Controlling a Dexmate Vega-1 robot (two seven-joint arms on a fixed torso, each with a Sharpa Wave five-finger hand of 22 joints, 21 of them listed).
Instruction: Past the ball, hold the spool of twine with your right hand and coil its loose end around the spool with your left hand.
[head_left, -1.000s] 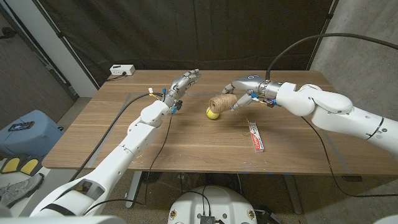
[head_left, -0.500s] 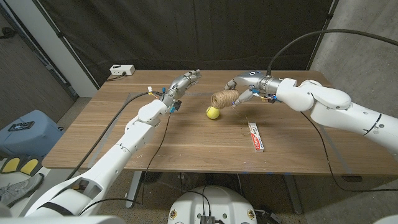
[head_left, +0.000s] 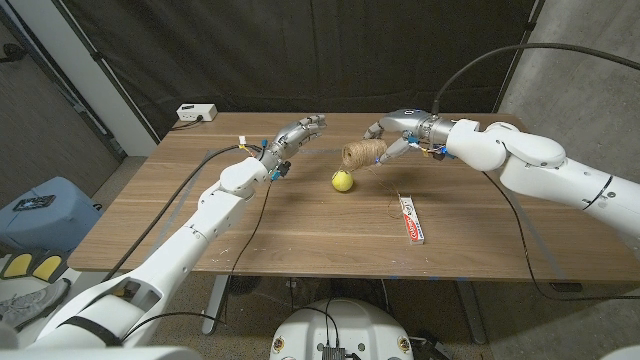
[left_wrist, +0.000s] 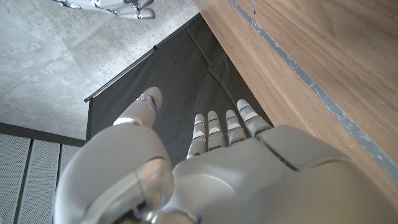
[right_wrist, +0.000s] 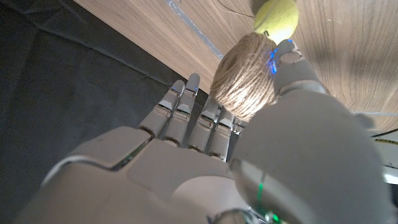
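Your right hand (head_left: 392, 135) has carried the spool (head_left: 362, 154) up and away from the ball (head_left: 343, 181) over the last second, so it now hangs above the table (head_left: 200, 215), just past the ball, clamped between thumb and fingers. Your left hand (head_left: 297, 134) has barely shifted: it hovers on the far side of the ball from the toothpaste box (head_left: 411, 218), fingers straight and apart, holding nothing.

To do this step well, keep the spool steady and turned so its loose end faces the left hand, then bring that hand in to pinch the strand before any winding.

The right wrist view shows the spool (right_wrist: 244, 78) pressed against the thumb, with the ball (right_wrist: 276, 17) just beyond. The head and left wrist views both show the gap between the hands. I can see the loose strand in the head view, running down from the spool toward the toothpaste box.
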